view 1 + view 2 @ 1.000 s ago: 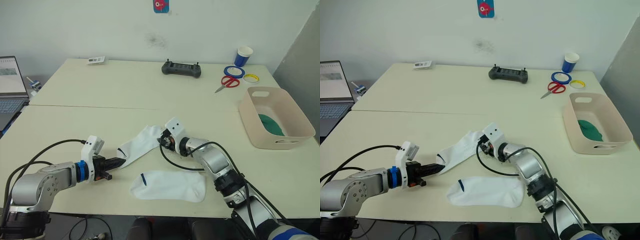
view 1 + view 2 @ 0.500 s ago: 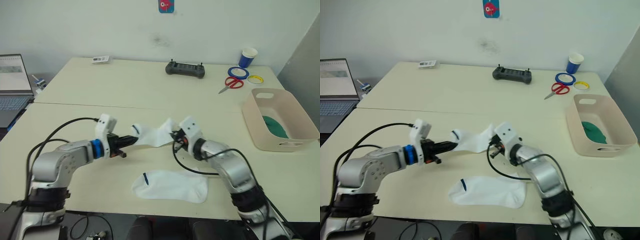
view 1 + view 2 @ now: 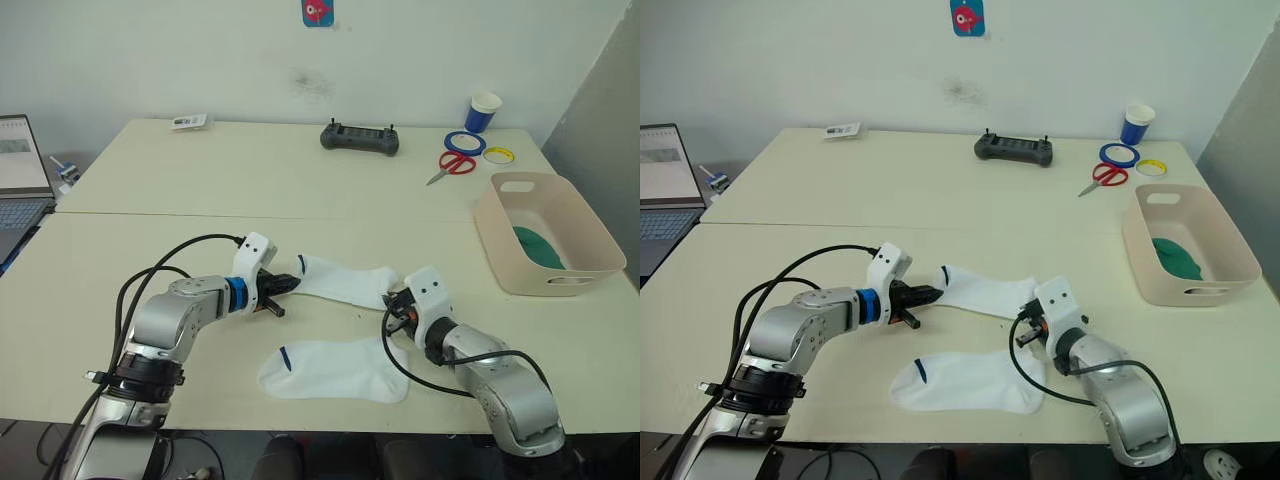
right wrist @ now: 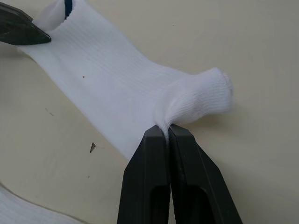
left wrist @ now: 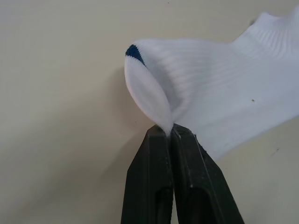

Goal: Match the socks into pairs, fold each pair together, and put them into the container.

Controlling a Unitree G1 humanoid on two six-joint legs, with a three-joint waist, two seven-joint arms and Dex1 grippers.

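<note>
Left tool (image 3: pixel 285 284): pinched fully together on the cuff edge of the held white sock (image 3: pixel 345 282), right by the dark blue stripe.
Held white sock: stretched between both tools, long axis running left to right across the near counter (image 3: pixel 200 190), cuff to the left, toe to the right; seems to lie on or just above the surface, cannot tell which.
Right tool (image 3: pixel 392 302): pinched fully together on a bunch of fabric at the toe end of the same sock.
Second white sock (image 3: pixel 335 369): flat on the counter, just nearer the robot than the held one, long axis roughly parallel, blue-striped cuff also to the left.
Key relation: mate lies directly below the stretched sock and is turned the same way, so laying one over the other likely calls for drawing both tools toward the robot together, cuff over cuff; left tool nearer the cuff end, right tool nearer the toe.
Container (image 3: pixel 590 227): far right of the counter, well apart from both white socks, with something dark green (image 3: pixel 540 247) already inside; right tool nearer to it.
Wrist views: show how thin each grip is, only an edge of cuff (image 5: pixel 156 100) and a small fold by the toe (image 4: pixel 201 98).
Head views: show the second sock and the container.
</note>
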